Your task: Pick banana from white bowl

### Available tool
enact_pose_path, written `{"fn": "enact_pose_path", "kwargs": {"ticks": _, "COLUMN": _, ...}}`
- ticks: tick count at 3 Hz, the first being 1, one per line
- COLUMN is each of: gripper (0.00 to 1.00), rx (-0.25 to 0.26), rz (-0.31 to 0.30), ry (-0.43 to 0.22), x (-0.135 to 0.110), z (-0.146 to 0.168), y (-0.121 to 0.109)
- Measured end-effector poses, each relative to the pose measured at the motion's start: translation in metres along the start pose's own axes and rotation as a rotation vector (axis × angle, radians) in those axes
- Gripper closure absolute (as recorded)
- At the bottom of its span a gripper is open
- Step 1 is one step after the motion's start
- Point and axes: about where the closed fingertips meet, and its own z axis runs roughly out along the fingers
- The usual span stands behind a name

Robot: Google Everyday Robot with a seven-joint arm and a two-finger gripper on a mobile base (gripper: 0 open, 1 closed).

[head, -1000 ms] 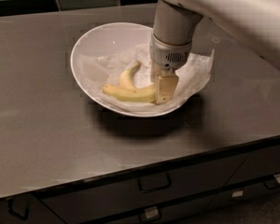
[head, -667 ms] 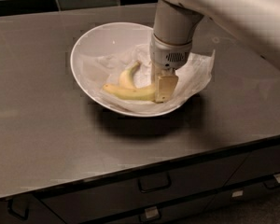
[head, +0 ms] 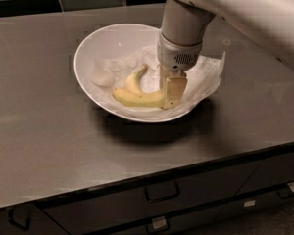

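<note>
While holding the hand (head: 172, 98) low inside the white bowl (head: 100, 40), toward its right side, and setting it against the right end of the banana (head: 137, 100); not showing whether clamped or apart. Showing the banana lying across the near floor of the bowl, with a slimmer second banana (head: 135, 79) curving up just behind. Showing crumpled white paper (head: 206, 75) lining the bowl and overhanging its right rim. Showing the bowl standing on a grey desk (head: 49, 141), above drawers (head: 161, 195).
</note>
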Motion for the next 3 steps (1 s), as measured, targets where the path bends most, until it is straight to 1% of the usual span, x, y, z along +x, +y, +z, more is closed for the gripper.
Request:
{"fn": "enact_pose_path", "kwargs": {"ticks": 1, "gripper": 1.00, "rx": 0.060, "rz": -0.012, "ry": -0.001, "x": -0.005, "z": -0.022, "y": -0.001}}
{"fn": "enact_pose_path", "kwargs": {"ticks": 2, "gripper": 1.00, "rx": 0.139, "rz": -0.019, "ry": -0.049, "x": 0.004, "z": -0.046, "y": 0.005}}
{"fn": "enact_pose_path", "kwargs": {"ticks": 3, "gripper": 1.00, "rx": 0.215, "rz": -0.027, "ry": -0.140, "x": 0.025, "z": -0.064, "y": 0.012}}
